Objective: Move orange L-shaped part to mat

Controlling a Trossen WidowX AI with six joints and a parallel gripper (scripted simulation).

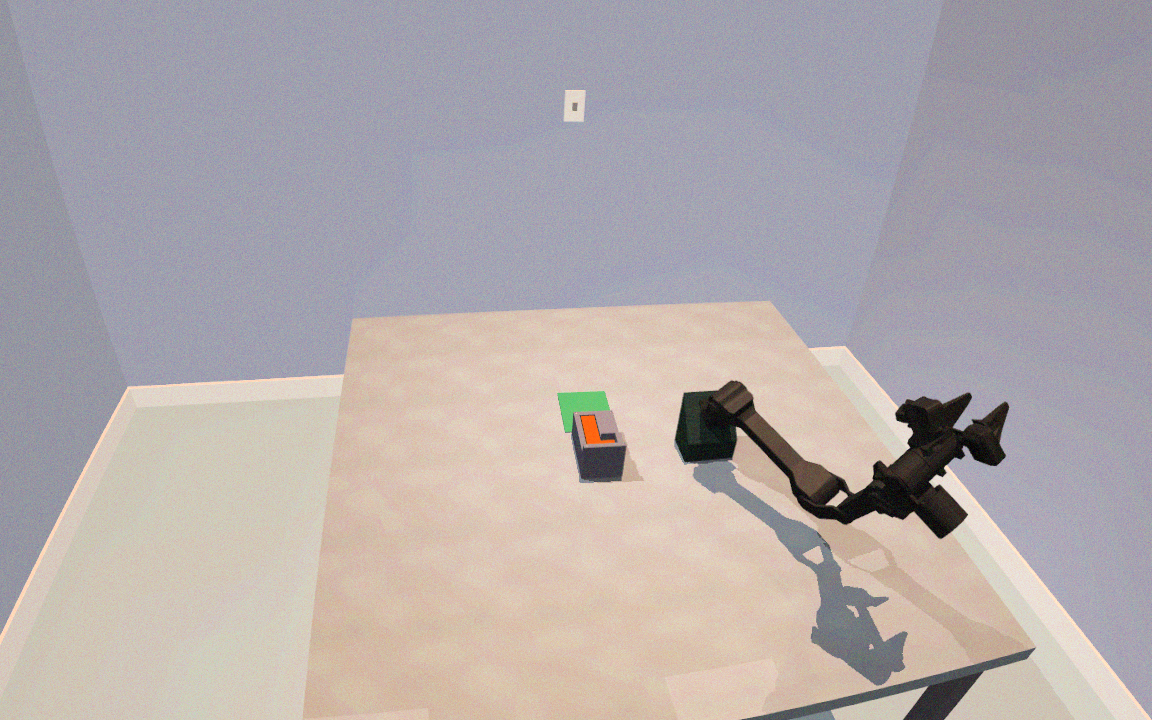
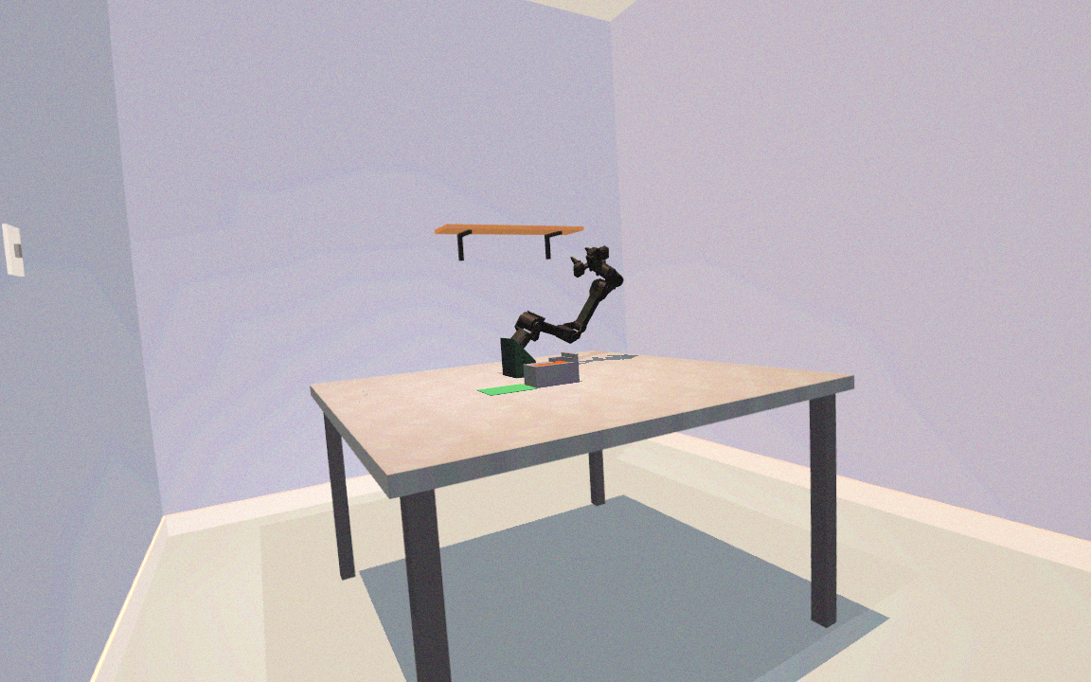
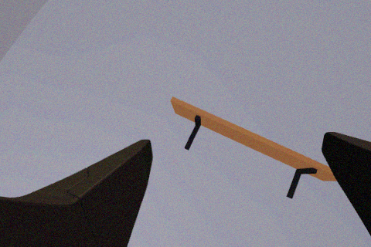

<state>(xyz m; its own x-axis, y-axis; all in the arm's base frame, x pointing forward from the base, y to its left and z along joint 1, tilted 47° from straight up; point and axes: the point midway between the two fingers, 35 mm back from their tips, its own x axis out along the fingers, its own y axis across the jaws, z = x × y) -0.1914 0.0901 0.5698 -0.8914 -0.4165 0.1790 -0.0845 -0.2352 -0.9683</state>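
Note:
The orange L-shaped part (image 1: 592, 429) (image 2: 551, 364) lies in the pocket in the top of the grey tray (image 1: 602, 463) (image 2: 553, 375); no raised end shows at this size. The green mat (image 1: 582, 400) (image 2: 501, 390) lies flat beside the tray, partly hidden behind it in the top view, and nothing lies on its visible part. My gripper (image 1: 987, 399) (image 2: 581, 253) (image 3: 237, 145) is open and empty. It is high above the table, far from the tray, with its fingers pointing up and away. The wrist view shows neither part, tray nor mat.
The arm's dark base (image 1: 705, 434) (image 2: 512, 357) stands on the table (image 1: 437, 537) (image 2: 659, 398) close to the tray. A small grey raised piece (image 2: 567, 356) shows at the tray's back edge in the exterior view. A wooden shelf (image 2: 503, 229) (image 3: 251, 139) is on the wall.

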